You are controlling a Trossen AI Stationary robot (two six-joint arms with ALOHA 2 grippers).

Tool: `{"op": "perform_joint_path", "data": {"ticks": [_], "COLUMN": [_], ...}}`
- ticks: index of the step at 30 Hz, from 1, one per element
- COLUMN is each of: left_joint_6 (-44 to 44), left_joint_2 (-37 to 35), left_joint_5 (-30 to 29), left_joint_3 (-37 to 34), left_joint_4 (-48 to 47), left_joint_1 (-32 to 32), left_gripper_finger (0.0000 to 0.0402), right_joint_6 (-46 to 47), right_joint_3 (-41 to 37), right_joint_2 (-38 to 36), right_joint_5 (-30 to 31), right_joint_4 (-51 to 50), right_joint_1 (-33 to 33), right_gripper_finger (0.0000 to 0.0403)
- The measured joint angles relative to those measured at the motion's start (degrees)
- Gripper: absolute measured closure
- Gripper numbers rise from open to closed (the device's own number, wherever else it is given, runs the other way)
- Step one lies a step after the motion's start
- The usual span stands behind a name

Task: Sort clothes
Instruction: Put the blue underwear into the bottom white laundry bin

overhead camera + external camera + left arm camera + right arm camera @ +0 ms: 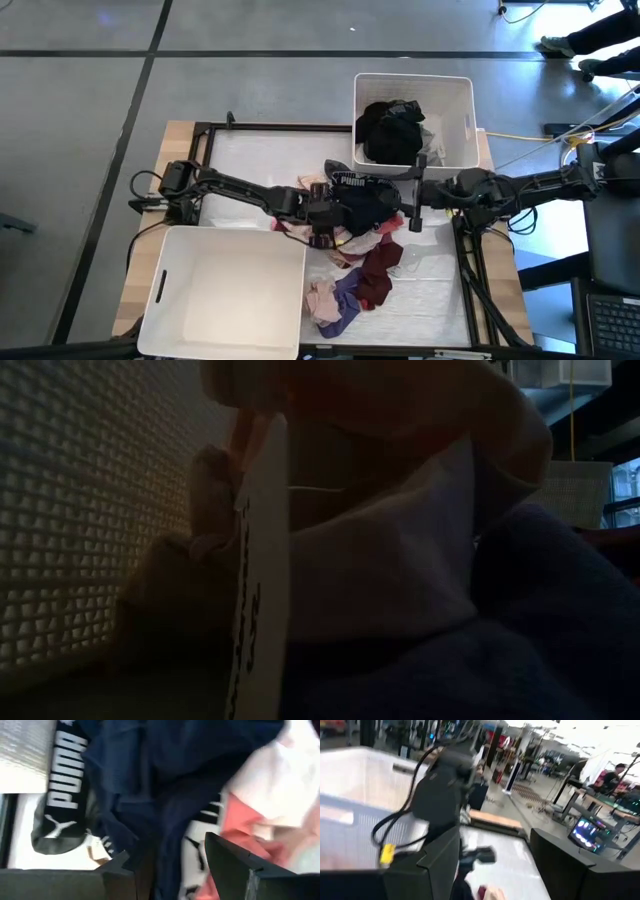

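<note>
**Both arms meet over the clothes pile at mid-table**

The table [250, 150] has a pale padded sheet over a wooden top, framed by black rails. 2 white rectangular plastic bins sit at opposite corners, probably so each takes 1 class of garment: the near-left bin [225, 290] shows only its bare white floor, while the far-right bin [460, 105] holds a heap of black clothes [392, 130], so dark items seem to go there.

The unsorted clothes [360, 260] lie in a loose pile at mid-table, trailing toward the near edge: soft, crumpled pieces in maroon, pink, purple and white. On top is a dark navy garment [165, 785], limp and deeply folded, beside a black Puma sock [62, 775] with white lettering.

The left gripper [322, 222] reaches in from the left and hovers above the pile. Its jaws stand partly open with the navy fabric bunched below them, not yet gripped.

The right gripper [412, 208] comes from the right, just beside the navy garment; its jaws are spread wide and appear to hold nothing.
</note>
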Motion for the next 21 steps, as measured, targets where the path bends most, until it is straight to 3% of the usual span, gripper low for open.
{"op": "perform_joint_path", "data": {"ticks": [4, 8, 14, 21], "left_joint_6": [0.11, 1.04, 1.48, 2.49], "left_joint_2": [0.87, 3.25, 6.44, 5.70], "left_joint_5": [0.57, 8.43, 8.90, 8.88], "left_joint_3": [0.00, 0.00, 0.00, 0.14], "left_joint_4": [1.09, 0.99, 1.59, 1.47], "left_joint_1": [2.00, 3.99, 4.64, 3.63], "left_gripper_finger": [0.0243, 0.0243, 0.0248, 0.0335], "right_joint_6": [-0.23, -0.27, -1.47, -1.58], "right_joint_3": [0.01, 0.02, 0.00, 0.00], "right_joint_2": [0.75, 1.49, 2.31, 3.18], "right_joint_5": [-0.10, -0.14, -0.13, -0.10], "right_joint_4": [0.25, 0.39, 0.90, 1.98], "right_joint_1": [-0.04, -0.02, -0.04, -0.04], "right_gripper_finger": [0.0159, 0.0159, 0.0159, 0.0159]}}
